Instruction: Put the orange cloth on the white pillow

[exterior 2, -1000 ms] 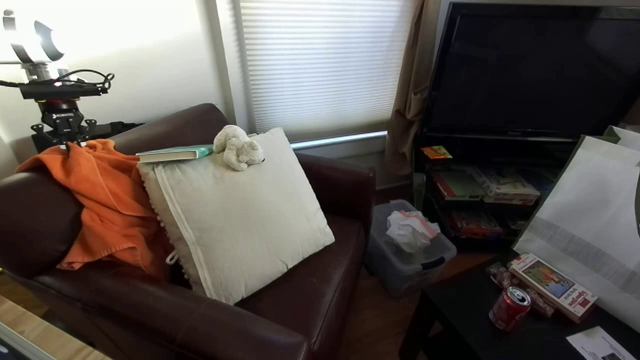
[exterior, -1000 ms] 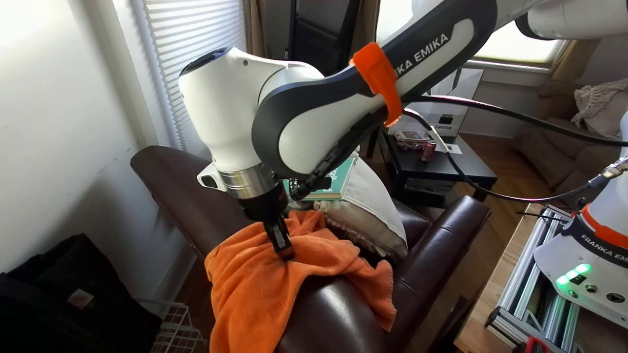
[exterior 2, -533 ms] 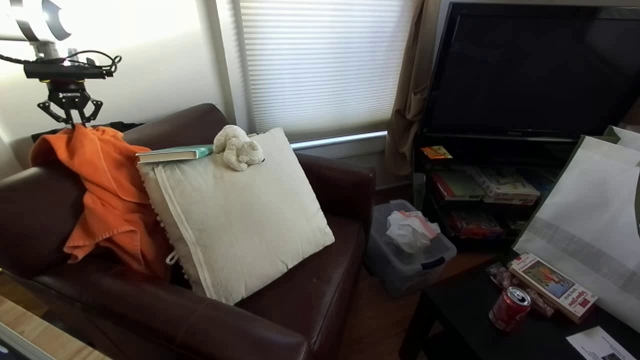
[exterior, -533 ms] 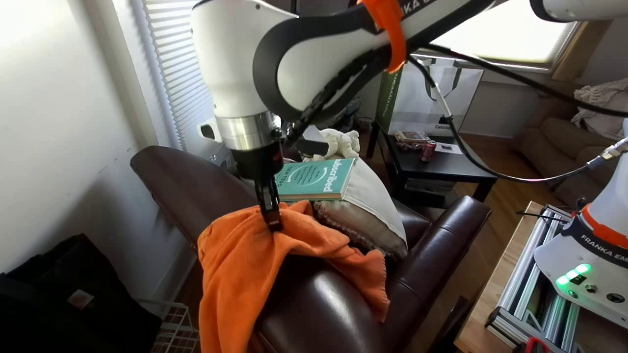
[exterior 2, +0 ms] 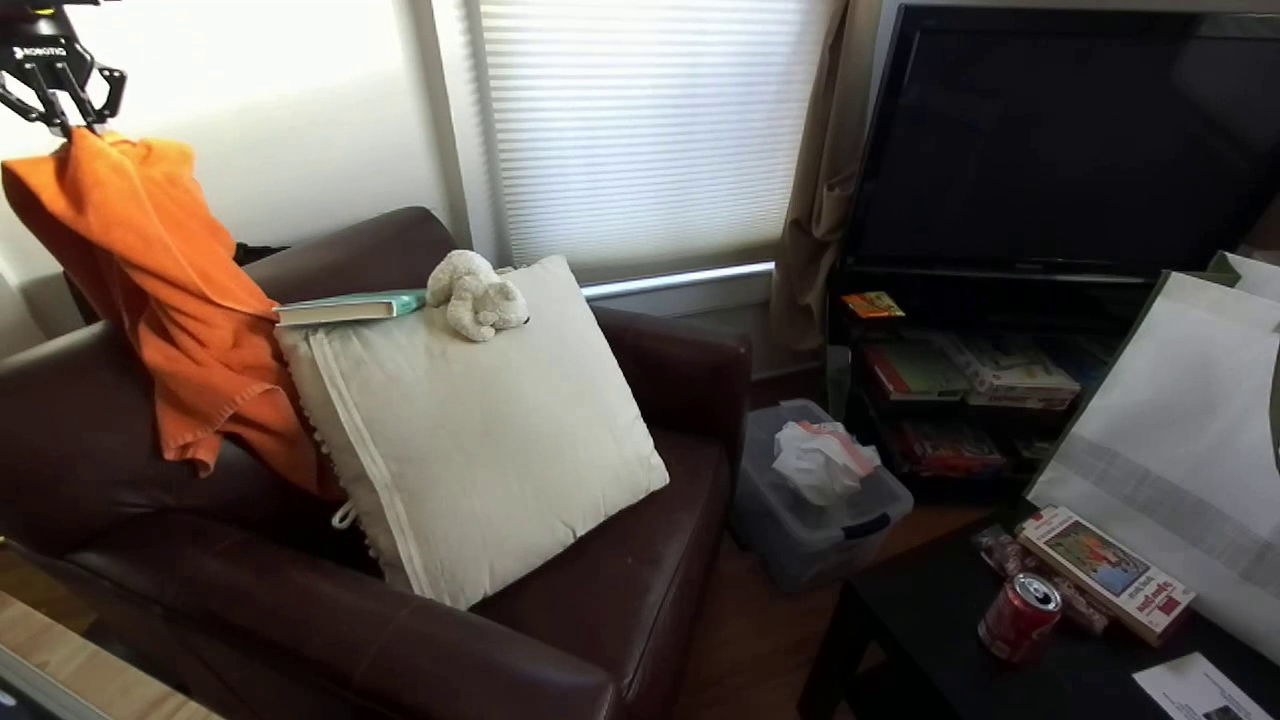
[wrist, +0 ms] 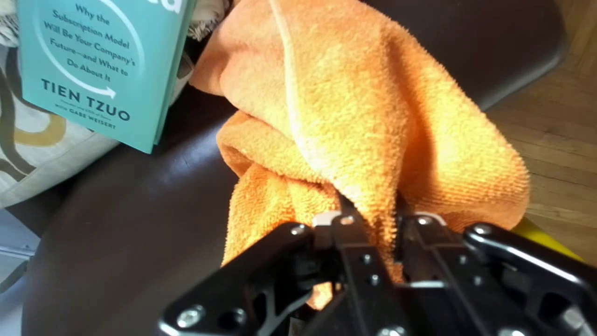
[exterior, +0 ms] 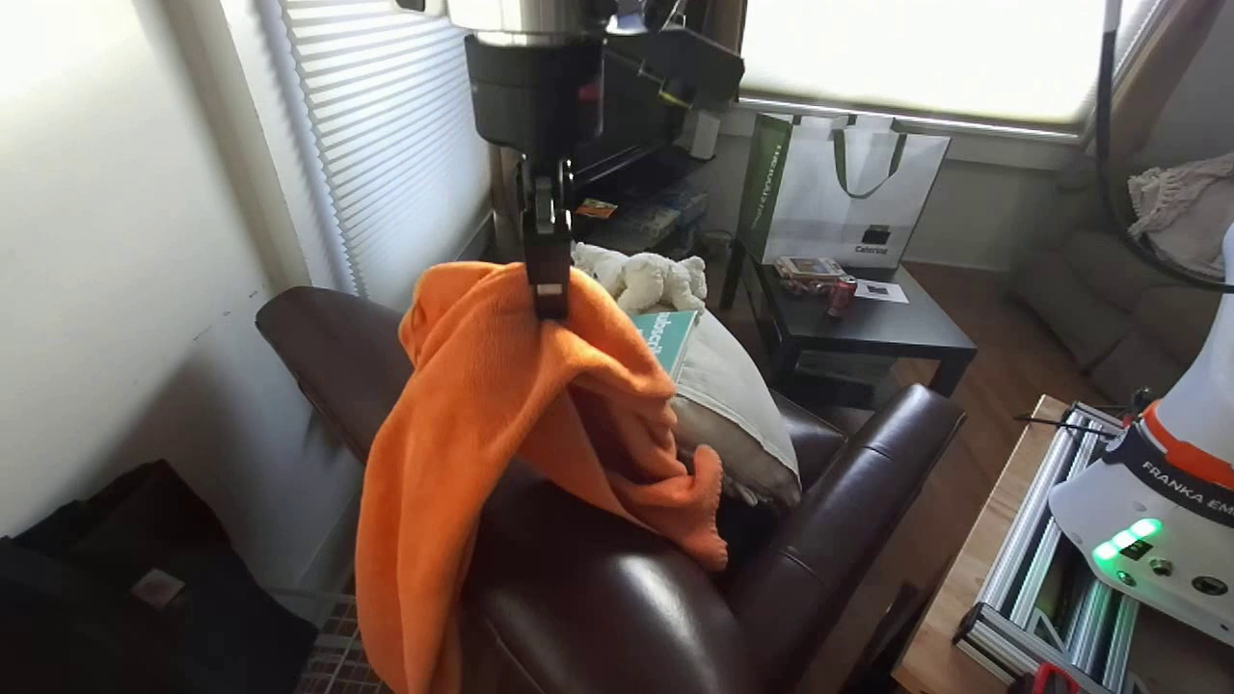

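Observation:
The orange cloth [exterior: 492,386] hangs from my gripper [exterior: 549,304] and drapes over the back of the brown armchair. My gripper is shut on a fold of it, above the chair back; the wrist view shows the fold of cloth [wrist: 345,107] pinched between the fingers [wrist: 373,214]. The cloth [exterior 2: 170,270] also shows in an exterior view, its lower end beside the pillow's edge. The white pillow [exterior 2: 490,440] leans tilted on the chair seat; in an exterior view the pillow [exterior: 728,376] is partly hidden by the cloth.
A teal book [exterior 2: 350,308] and a white stuffed toy [exterior 2: 475,300] lie on the pillow's upper edge. The armchair's armrest [exterior 2: 350,620] stands in front. A black table [exterior: 877,328] with a can and a paper bag [exterior: 848,202] is beyond the chair.
My gripper has risen well above the chair back, lifting the pinched part of the cloth. The cloth's hanging end has moved up along the pillow's side. Pillow, book and toy have not moved.

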Robot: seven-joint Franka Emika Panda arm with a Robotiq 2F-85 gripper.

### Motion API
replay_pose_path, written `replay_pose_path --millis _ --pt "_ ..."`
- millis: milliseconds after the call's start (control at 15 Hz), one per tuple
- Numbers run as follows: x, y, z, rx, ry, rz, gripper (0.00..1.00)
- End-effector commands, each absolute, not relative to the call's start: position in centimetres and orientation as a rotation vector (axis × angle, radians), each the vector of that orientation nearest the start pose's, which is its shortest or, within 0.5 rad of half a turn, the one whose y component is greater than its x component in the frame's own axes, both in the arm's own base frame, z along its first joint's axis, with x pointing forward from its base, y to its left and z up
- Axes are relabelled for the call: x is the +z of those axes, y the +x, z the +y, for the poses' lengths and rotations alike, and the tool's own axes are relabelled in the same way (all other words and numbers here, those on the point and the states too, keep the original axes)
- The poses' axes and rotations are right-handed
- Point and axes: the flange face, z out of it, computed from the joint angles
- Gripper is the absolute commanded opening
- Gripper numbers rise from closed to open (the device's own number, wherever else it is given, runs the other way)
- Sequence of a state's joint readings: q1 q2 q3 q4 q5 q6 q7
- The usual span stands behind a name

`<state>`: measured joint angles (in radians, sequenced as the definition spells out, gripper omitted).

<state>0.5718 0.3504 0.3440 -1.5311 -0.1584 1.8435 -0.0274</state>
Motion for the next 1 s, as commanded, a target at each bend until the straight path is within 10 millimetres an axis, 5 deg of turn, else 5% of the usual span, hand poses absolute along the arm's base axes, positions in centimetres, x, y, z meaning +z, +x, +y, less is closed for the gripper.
replay_pose_path --millis 0,133,200,600,933 --pt "47.0 43.1 49.6 -0.001 -2.822 -1.479 0.18" --pt "46.7 43.0 49.4 0.008 -2.827 -1.479 0.18" --pt "46.4 43.0 49.4 0.018 -2.829 -1.48 0.05" --pt "56.2 42.4 44.5 -0.346 -2.953 -1.211 0.05" --pt "64.7 39.0 40.0 -0.577 -3.042 -0.99 0.05"
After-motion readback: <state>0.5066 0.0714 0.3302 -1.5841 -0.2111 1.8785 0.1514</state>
